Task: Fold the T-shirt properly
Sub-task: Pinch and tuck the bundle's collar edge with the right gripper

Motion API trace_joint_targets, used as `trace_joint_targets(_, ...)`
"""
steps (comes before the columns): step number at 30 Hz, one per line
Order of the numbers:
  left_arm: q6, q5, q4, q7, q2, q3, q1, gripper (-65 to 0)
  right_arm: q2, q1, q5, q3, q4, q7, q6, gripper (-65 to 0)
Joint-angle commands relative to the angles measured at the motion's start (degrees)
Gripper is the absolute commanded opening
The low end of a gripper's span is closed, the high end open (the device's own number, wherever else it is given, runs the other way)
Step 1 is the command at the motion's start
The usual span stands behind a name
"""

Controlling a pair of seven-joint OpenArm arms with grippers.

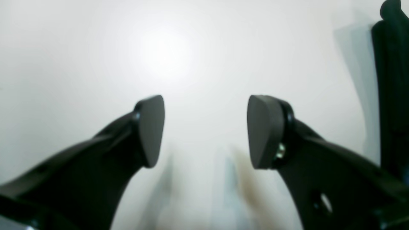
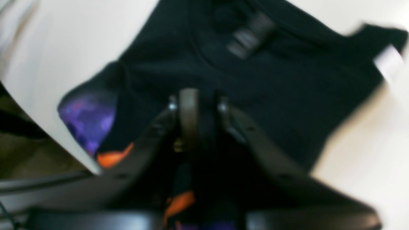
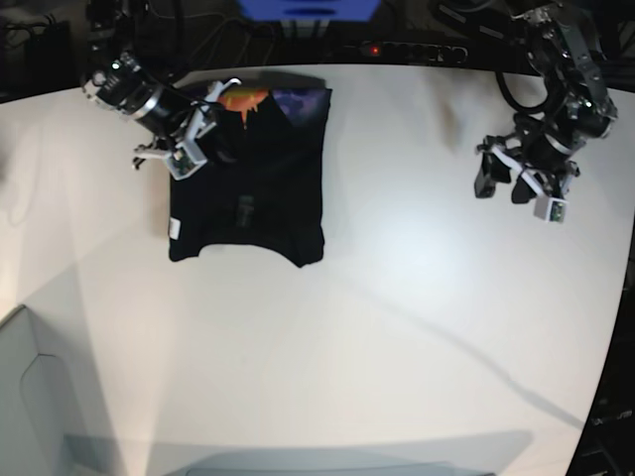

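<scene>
Black cotton-like cloth, the large short-sleeved T-shirt (image 3: 246,183) lies on the white worktop (image 3: 397,327) toward its far left in the base view, already doubled into a rough rectangle with its orange-and-purple print (image 2: 91,126) peeping out at the far edge and a small white label (image 2: 388,62) showing at one corner. The right gripper (image 2: 203,105) hangs well above that far edge, its jaws closing with dark fabric below them, so it looks to be holding nothing near the printed end, though blur in the wrist view keeps this from being certain. The left gripper (image 1: 204,131) hangs well apart over bare worktop, jaws spread wide and holding nothing. Judging by its slack folds, the garment is light, soft and limp: it will drape and sag from any single grip, slide easily over the smooth surface, and lose its shape if dragged. A hold at a corner or along a hem, taking all the layers at once, would probably carry a fold over most cleanly.
</scene>
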Motion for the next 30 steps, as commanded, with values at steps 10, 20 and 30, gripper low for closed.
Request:
trace_joint_targets(10,-0.2,-0.9,1.0,-1.1,-0.7,0.0,-0.8,-25.7,0.4,-1.9,0.9,6.8,-4.3,1.2,0.8,-65.0)
trace_joint_targets(20,-0.3,-0.9,0.9,-1.1,-0.7,-0.3,-0.1,-25.7,3.5,4.2,0.9,6.8,-12.7,3.6,0.8,-65.0)
trace_joint_targets(30,-0.2,-0.9,1.1,-1.1,0.9,-1.3,1.1,-25.8,5.0,3.0,0.9,11.3,-7.2,5.4,0.8,-65.0)
